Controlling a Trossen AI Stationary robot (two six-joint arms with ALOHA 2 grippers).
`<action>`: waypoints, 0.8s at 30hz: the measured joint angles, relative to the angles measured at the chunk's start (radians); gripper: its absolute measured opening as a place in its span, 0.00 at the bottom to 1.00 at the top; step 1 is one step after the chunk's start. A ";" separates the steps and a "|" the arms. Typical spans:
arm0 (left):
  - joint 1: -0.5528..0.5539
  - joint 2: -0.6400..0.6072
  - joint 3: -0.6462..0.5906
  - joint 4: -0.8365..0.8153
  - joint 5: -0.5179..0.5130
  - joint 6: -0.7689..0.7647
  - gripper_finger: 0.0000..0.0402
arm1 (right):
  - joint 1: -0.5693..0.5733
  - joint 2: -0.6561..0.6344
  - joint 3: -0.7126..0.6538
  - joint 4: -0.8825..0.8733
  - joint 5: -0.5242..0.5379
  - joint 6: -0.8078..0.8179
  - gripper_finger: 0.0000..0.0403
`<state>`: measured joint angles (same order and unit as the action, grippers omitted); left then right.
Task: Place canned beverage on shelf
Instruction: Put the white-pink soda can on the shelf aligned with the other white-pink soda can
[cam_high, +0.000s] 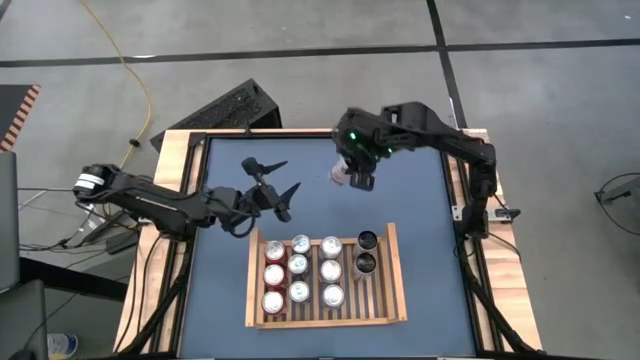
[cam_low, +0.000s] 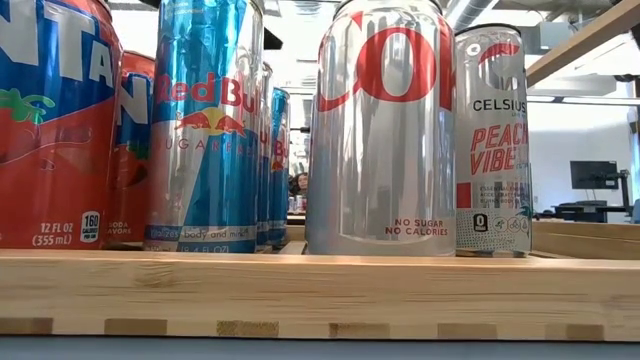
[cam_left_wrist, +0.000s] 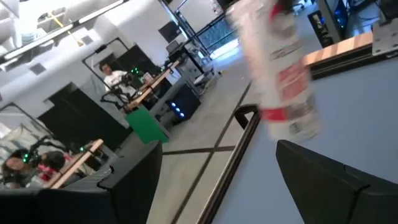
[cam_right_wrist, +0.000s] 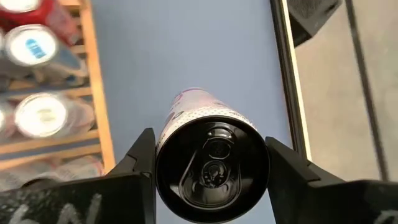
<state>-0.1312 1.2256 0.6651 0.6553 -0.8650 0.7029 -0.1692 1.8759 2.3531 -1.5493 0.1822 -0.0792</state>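
Observation:
A white-and-pink can with a black top (cam_right_wrist: 211, 158) is held in my right gripper (cam_high: 352, 178) above the blue tabletop, beyond the far edge of the shelf (cam_high: 392, 275). It also shows in the left wrist view (cam_left_wrist: 280, 74). The shelf is a light-wood slatted tray holding several upright cans (cam_high: 300, 270), including two dark-topped ones (cam_high: 366, 252) in its right column. The low view shows these cans close up behind the tray's rim (cam_low: 320, 285). My left gripper (cam_high: 278, 180) is open and empty, left of the held can. My right gripper pinches the can's upper end (cam_right_wrist: 165, 146) between its two fingers (cam_right_wrist: 140, 165), one on each side of the black top. The fingers come from above, pointing down. The can hangs tilted below them, clear of the tabletop.
The shelf's right column has a bare spot at its near end (cam_high: 367, 297). The blue tabletop (cam_high: 230, 250) has a raised wood edge (cam_high: 175, 160). A black object (cam_high: 235, 105) lies on the floor beyond the table's far left corner.

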 joint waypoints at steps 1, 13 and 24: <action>-0.008 -0.024 0.000 -0.031 -0.010 -0.013 0.75 | 0.023 -0.006 0.000 -0.013 0.014 0.002 0.44; -0.047 -0.311 -0.001 -0.440 -0.033 -0.287 0.75 | 0.377 -0.106 0.001 -0.020 0.116 0.209 0.44; -0.047 -0.456 -0.001 -0.582 0.083 -0.434 0.75 | 0.707 -0.121 0.001 -0.022 0.135 0.557 0.44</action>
<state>-0.1787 0.7697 0.6640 0.0728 -0.7824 0.2690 0.5377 1.7549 2.3539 -1.5711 0.3172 0.4779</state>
